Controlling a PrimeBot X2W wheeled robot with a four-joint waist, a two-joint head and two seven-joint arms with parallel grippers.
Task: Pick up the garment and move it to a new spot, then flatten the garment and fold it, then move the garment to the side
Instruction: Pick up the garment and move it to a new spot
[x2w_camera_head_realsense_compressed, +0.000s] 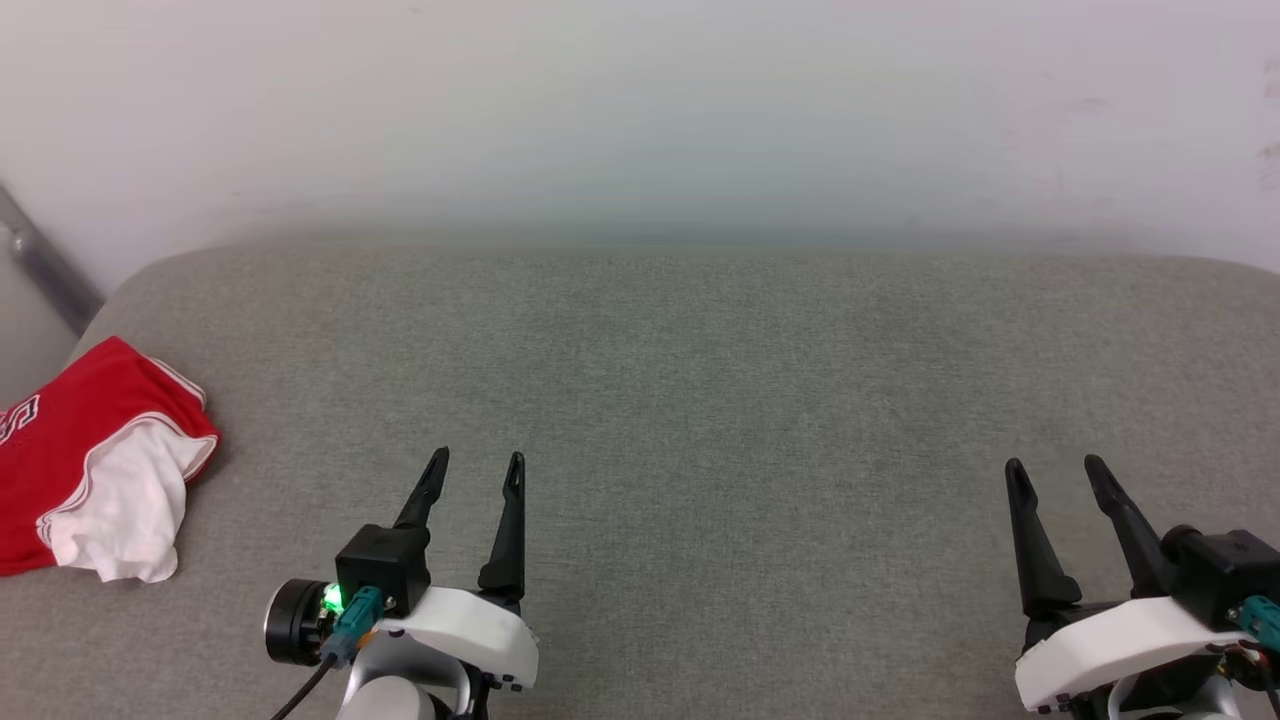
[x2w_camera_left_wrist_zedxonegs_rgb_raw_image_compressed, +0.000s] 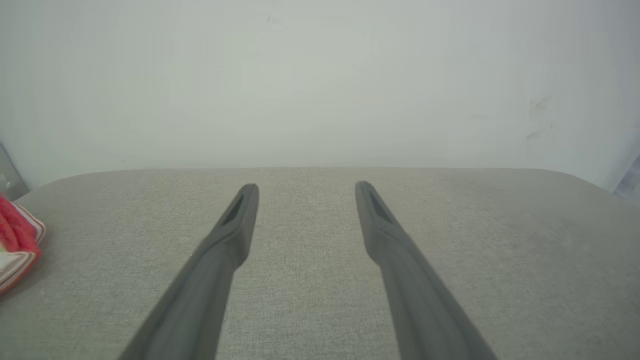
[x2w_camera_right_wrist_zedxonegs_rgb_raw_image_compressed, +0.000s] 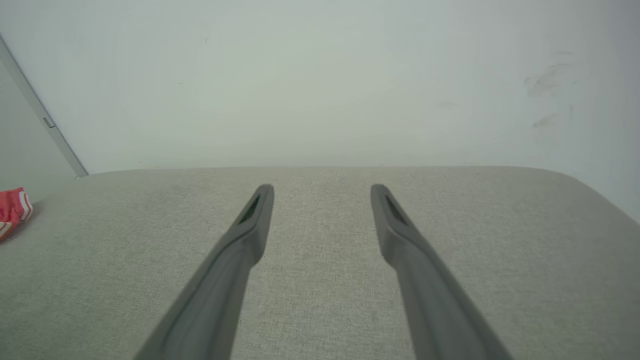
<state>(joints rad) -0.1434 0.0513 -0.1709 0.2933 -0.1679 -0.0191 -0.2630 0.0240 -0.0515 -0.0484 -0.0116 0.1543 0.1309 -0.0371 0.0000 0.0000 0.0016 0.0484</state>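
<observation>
The left claw (x2w_camera_head_realsense_compressed: 478, 457), two long dark fingers on a white wrist housing, is hanging at the near left of a broad grey fabric-covered counter (x2w_camera_head_realsense_compressed: 700, 400). Its fingers are standing well apart with nothing between them. A small green light (x2w_camera_head_realsense_compressed: 332, 598) is glowing on the dark block beside its wrist. In the left wrist view this claw (x2w_camera_left_wrist_zedxonegs_rgb_raw_image_compressed: 306, 186) is pointing across bare cloth toward the wall, jaws spread wide.

The right claw (x2w_camera_head_realsense_compressed: 1053, 463) is sitting at the near right, likewise spread and gripping nothing. Its own wrist view is showing its fingers (x2w_camera_right_wrist_zedxonegs_rgb_raw_image_compressed: 250, 235) parted over bare fabric.

The garment (x2w_camera_head_realsense_compressed: 70, 440), a red jersey-style T-shirt with a white short sleeve and red-white striped trim, is lying crumpled at the counter's left edge. It is lying well apart from the left claw and farther still from the right one. Its white sleeve is draping over the red cloth on the near side, and part of a white, dark-outlined print is showing at the picture's left border.

Behind the counter a plain pale wall (x2w_camera_head_realsense_compressed: 640, 100) is rising, and a grey metal strip (x2w_camera_head_realsense_compressed: 40, 265) is slanting along it at the left.
</observation>
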